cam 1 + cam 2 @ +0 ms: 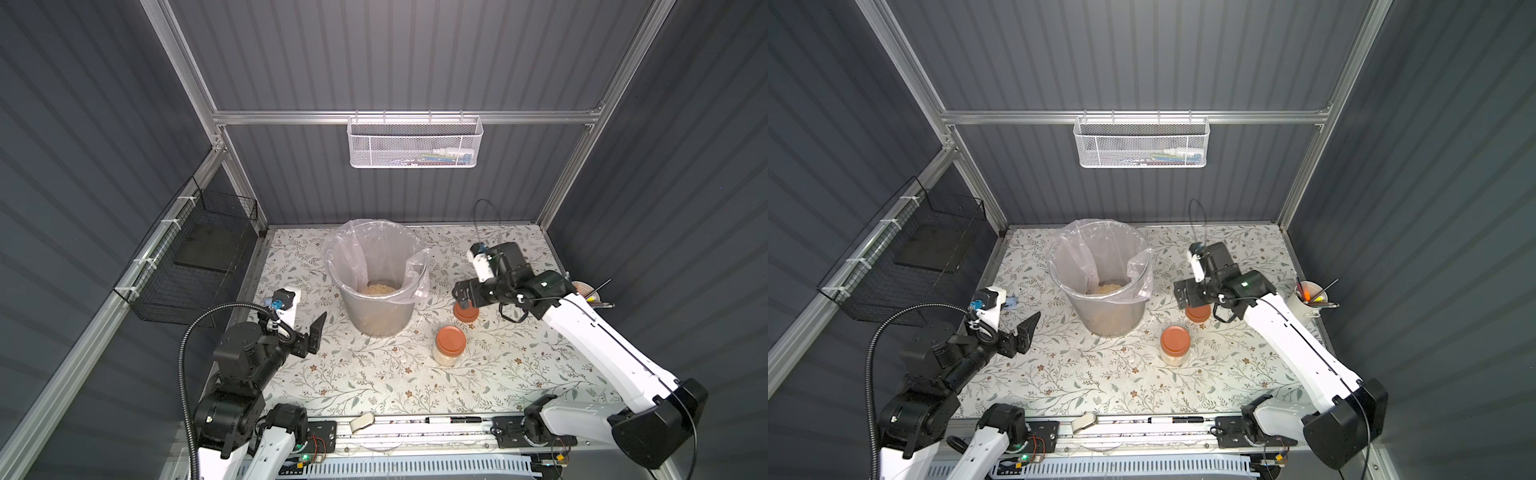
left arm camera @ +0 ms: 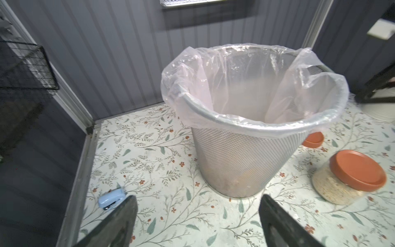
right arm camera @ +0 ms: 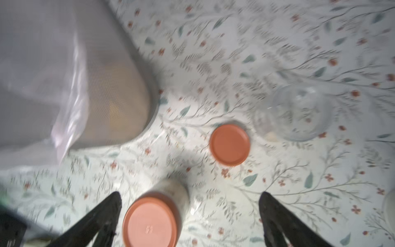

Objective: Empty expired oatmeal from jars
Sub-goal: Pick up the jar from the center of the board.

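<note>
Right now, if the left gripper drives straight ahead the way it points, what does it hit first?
Most likely the bin: seen from the left wrist, its mesh wall sits dead ahead of the left gripper, with bare tabletop between. Depth is uncertain.

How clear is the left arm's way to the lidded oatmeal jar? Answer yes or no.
Probably yes. The left tool, jaws open, has bare table to the lidded jar if it passes in front of the bin, which stands close beside. The right tool hangs farther back, not over the jar.
</note>
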`<state>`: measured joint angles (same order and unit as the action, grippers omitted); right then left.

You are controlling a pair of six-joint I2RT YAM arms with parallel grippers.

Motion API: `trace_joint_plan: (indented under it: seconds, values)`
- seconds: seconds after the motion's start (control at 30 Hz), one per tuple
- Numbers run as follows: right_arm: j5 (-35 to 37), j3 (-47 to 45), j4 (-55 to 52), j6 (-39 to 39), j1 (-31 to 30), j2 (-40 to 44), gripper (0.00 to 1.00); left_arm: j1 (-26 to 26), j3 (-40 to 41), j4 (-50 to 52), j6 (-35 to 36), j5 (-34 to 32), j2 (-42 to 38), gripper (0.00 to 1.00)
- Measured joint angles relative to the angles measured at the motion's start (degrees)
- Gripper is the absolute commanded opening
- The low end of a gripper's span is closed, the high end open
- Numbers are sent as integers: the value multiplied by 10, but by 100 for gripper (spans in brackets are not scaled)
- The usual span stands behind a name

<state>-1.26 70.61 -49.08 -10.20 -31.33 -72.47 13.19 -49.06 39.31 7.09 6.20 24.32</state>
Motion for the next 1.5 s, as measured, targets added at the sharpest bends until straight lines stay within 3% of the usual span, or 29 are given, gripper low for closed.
trace_joint_plan:
  seconds: [0.17, 0.33, 1.03, 1.1, 1.23, 1.3, 1.4, 1.5]
  values:
    - [-24, -10, -85, 6, -72, -9, 99, 0, 36, 19, -17, 36, -10, 89]
    - [-18, -27, -103, 5, -117, -24, 99, 0, 38, 19, -24, 57, -11, 89]
    - [41, -142, 45, -16, -136, -132, 99, 0, 46, -9, -39, 85, 17, 89]
    - [43, -151, 53, -18, -136, -130, 90, 0, 46, -11, -39, 85, 21, 88]
    - [50, -160, 56, -28, -138, -114, 60, 0, 46, -12, -39, 85, 27, 88]
    - [55, -161, 51, -29, -137, -107, 52, 0, 46, -12, -39, 85, 28, 87]
    - [56, -161, 38, -30, -138, -88, 43, 0, 46, -12, -38, 85, 29, 87]
    - [56, -148, 9, -33, -137, -67, 42, 0, 43, -9, -38, 85, 31, 87]
